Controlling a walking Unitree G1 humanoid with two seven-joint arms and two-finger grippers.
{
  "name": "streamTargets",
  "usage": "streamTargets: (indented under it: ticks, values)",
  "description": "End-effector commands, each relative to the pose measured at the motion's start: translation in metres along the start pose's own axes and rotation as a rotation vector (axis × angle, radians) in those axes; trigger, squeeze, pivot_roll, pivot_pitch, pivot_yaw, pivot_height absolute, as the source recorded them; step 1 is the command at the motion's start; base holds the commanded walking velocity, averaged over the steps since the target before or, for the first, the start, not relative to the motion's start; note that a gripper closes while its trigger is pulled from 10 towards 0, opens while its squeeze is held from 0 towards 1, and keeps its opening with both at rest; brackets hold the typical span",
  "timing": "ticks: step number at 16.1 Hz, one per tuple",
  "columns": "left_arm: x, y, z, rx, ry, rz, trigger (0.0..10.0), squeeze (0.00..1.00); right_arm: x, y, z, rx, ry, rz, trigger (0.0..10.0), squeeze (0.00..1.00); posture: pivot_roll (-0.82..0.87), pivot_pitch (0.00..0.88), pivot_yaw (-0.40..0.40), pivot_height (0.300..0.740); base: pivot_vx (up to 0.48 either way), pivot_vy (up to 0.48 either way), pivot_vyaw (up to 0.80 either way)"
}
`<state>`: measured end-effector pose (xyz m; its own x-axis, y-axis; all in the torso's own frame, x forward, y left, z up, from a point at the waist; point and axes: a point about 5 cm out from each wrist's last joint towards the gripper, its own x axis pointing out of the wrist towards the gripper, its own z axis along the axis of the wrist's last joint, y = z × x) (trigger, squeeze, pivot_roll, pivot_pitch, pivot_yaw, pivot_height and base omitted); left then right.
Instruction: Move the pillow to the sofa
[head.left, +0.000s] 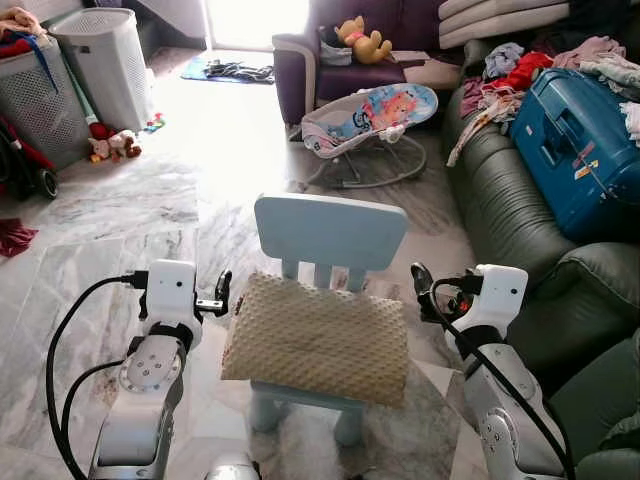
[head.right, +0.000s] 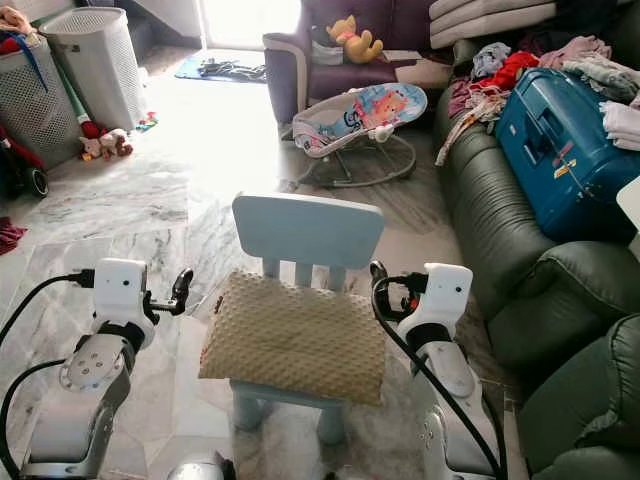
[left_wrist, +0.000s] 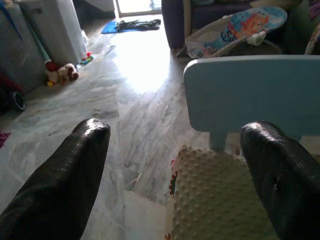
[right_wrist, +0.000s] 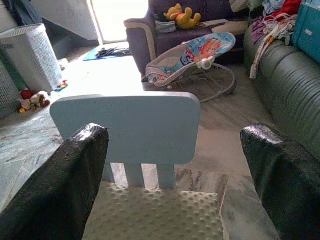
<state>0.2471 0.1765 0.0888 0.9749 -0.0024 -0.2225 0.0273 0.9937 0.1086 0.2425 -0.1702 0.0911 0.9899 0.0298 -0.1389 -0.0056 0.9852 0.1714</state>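
With both the left gripper (head.left: 222, 293) and the right gripper (head.left: 421, 278) wide open at 9 and 3 o'clock of the beige dotted pillow (head.left: 318, 338), a one-sided squeeze may drag it off the small pale-blue plastic chair (head.left: 330, 232).

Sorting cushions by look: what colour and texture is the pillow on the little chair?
Beige with raised dots, the pillow; clearest in the left eye view.

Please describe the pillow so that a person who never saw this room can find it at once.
Start from the dark green leather sofa; on the marble floor beside it stands a small pale blue plastic chair. The beige, bumpy-textured rectangular pillow lies on its seat, the only soft dotted thing there.
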Motion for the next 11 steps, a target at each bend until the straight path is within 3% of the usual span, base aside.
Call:
streamTargets:
  ticks: [1,11]
  values:
    - [0.0006,0.0013,0.0039,0.006,-0.009,0.010,10.0,0.00,0.0020,0.0033,0.0015,-0.006,0.000,0.016,10.0,0.00,0.02,0.000,-0.035,0.692,0.000,0.000,0.00]
    - [0.0026,-0.0012,0.0072,0.012,-0.017,0.011,10.0,0.00,0.0048,0.0063,0.0013,-0.001,-0.005,0.026,10.0,0.00,0.02,0.000,-0.036,0.625,0.000,0.000,0.00]
